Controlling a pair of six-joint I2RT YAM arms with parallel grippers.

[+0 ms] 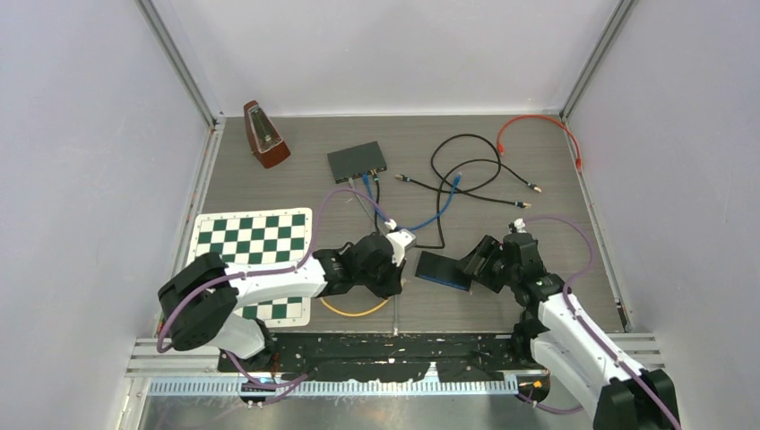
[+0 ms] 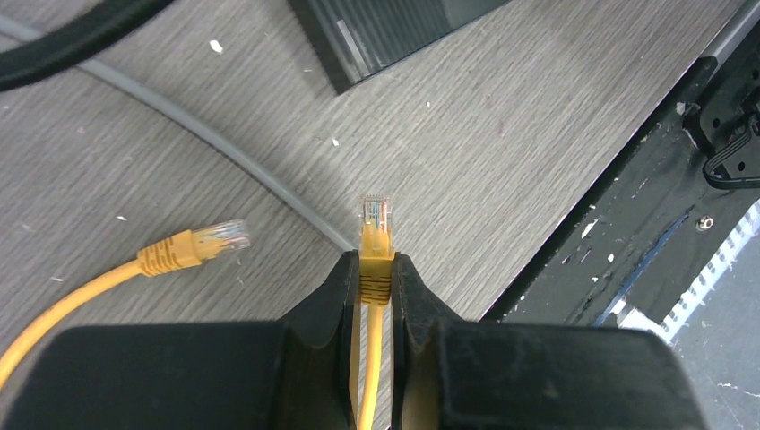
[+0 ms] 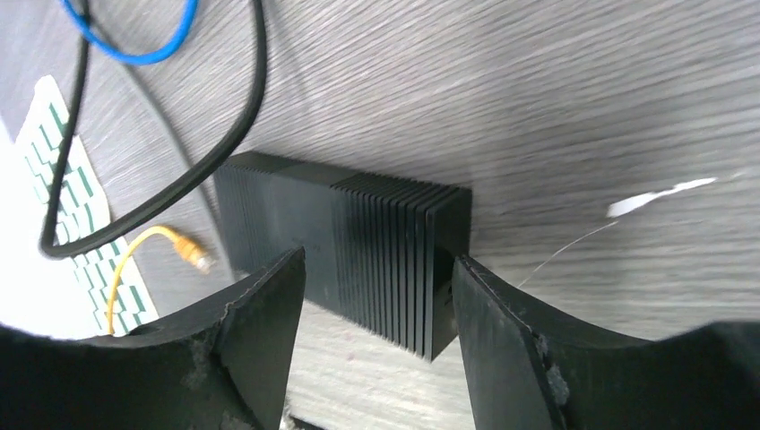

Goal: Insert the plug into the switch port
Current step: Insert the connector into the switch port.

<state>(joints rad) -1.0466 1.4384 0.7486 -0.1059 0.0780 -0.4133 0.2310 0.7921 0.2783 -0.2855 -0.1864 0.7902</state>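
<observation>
At surface [image 2: 502,134] front: my left end effector [image 2: 376,269] pinches yellow plug [image 2: 375,215]; right end effector [image 3: 376,266] spread astride switch [image 3: 358,224]. Risk: unclamped switch skids, plug enters crooked.

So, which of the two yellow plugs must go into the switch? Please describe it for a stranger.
Start at the checkerboard mat on the table's near left; the left hand is just right of it. The plug is the yellow one pinched between that hand's fingers, while its twin lies loose on the table.
</observation>
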